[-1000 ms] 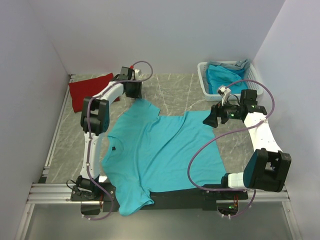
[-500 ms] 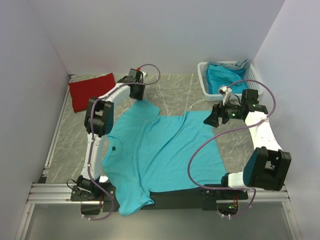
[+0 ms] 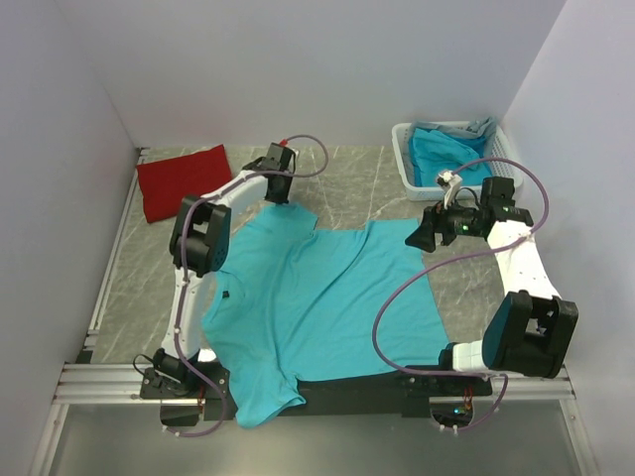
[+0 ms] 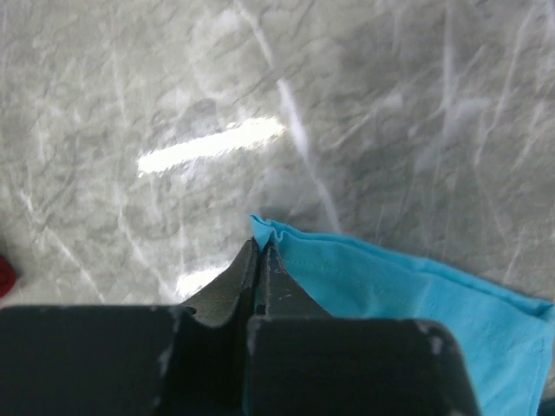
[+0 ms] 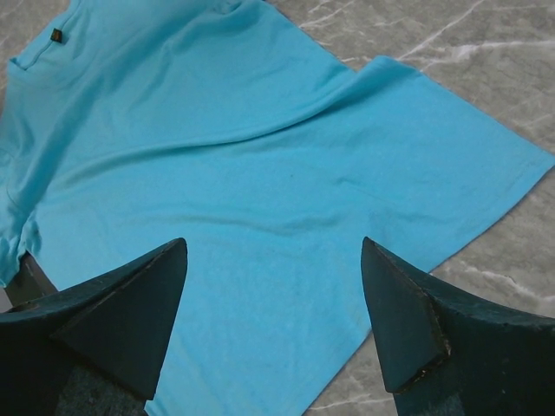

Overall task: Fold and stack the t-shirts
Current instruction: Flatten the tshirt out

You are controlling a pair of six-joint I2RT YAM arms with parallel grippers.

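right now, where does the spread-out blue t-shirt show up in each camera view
top external: the blue t-shirt lies flat mid-table, between the two arms.
left wrist: only its sleeve corner shows, lower right, pinched in the shut left hand.
right wrist: it fills most of the frame.
shared landmark: the grey marble table, bare beside the cloth in all three views.

Table (image 3: 362,183): blue shirt (image 3: 317,297), red shirt (image 3: 184,180), basket (image 3: 403,159)
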